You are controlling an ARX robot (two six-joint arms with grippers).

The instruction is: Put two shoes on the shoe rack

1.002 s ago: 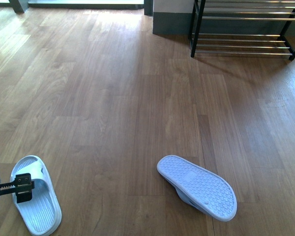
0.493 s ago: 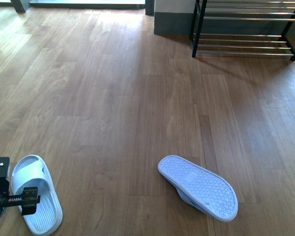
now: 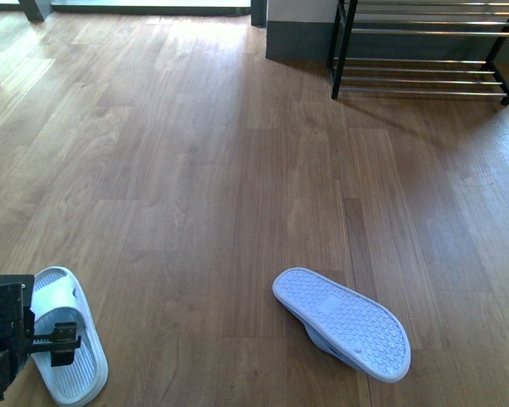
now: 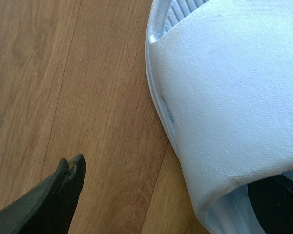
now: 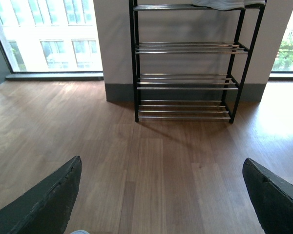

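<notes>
Left pincer (image 4: 168, 176) gapes wide astride the strap (image 4: 224, 97) of one slide (image 4: 172, 14); something white (image 5: 224, 4) tops the shoe rack (image 5: 183, 48)

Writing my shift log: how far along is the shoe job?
Done: nothing; the upright slide and the overturned slide lie on the floor, far from the rack. In hand: the left gripper, open, straddles the upright slide's strap. Left: grasp, rack it, then the other.
</notes>
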